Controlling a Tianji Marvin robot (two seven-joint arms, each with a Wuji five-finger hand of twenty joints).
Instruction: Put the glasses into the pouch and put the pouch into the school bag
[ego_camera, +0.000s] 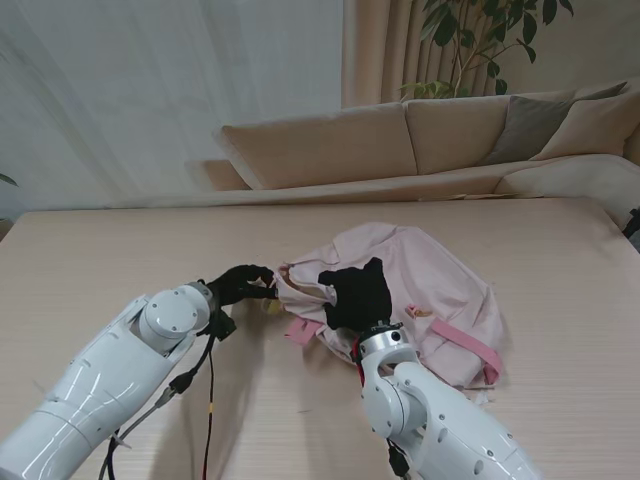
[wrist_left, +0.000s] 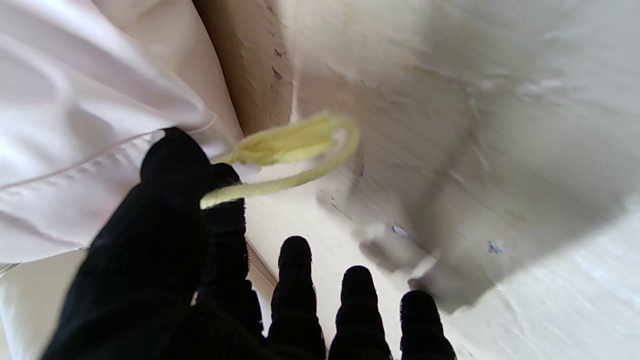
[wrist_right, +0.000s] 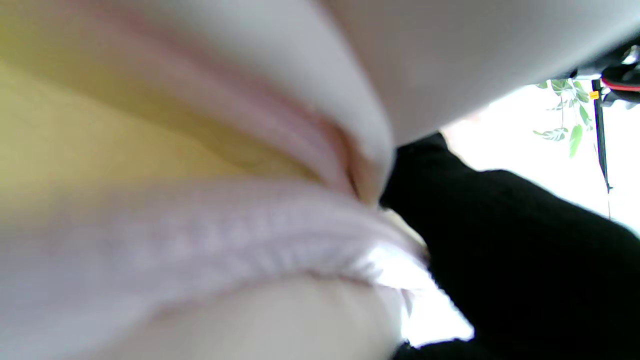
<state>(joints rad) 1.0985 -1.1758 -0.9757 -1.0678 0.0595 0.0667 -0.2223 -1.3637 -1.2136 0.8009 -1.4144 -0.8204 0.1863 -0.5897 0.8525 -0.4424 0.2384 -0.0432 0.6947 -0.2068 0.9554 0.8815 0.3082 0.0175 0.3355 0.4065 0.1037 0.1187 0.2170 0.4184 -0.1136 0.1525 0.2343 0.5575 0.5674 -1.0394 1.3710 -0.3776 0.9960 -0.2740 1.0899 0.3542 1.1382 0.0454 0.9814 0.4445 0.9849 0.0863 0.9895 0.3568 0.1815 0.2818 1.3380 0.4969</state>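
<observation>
The pink school bag (ego_camera: 430, 280) lies slumped on the table, right of centre. My left hand (ego_camera: 238, 284) is at the bag's left edge. In the left wrist view its thumb and forefinger (wrist_left: 175, 170) pinch a yellow cord loop (wrist_left: 295, 145) that comes out from under the pink fabric (wrist_left: 75, 100); the other fingers are straight. My right hand (ego_camera: 357, 293) rests on the bag's near side, gripping its rim. The right wrist view shows the zip edge (wrist_right: 225, 235) lifted, with yellow pouch cloth (wrist_right: 75, 140) inside and a black finger (wrist_right: 500, 250) beside it. The glasses are hidden.
Bare wooden table (ego_camera: 120, 260) spreads to the left and beyond the bag. A beige sofa (ego_camera: 420, 140) and a plant (ego_camera: 480, 40) stand behind the far edge. Cables (ego_camera: 210, 400) hang along my left forearm.
</observation>
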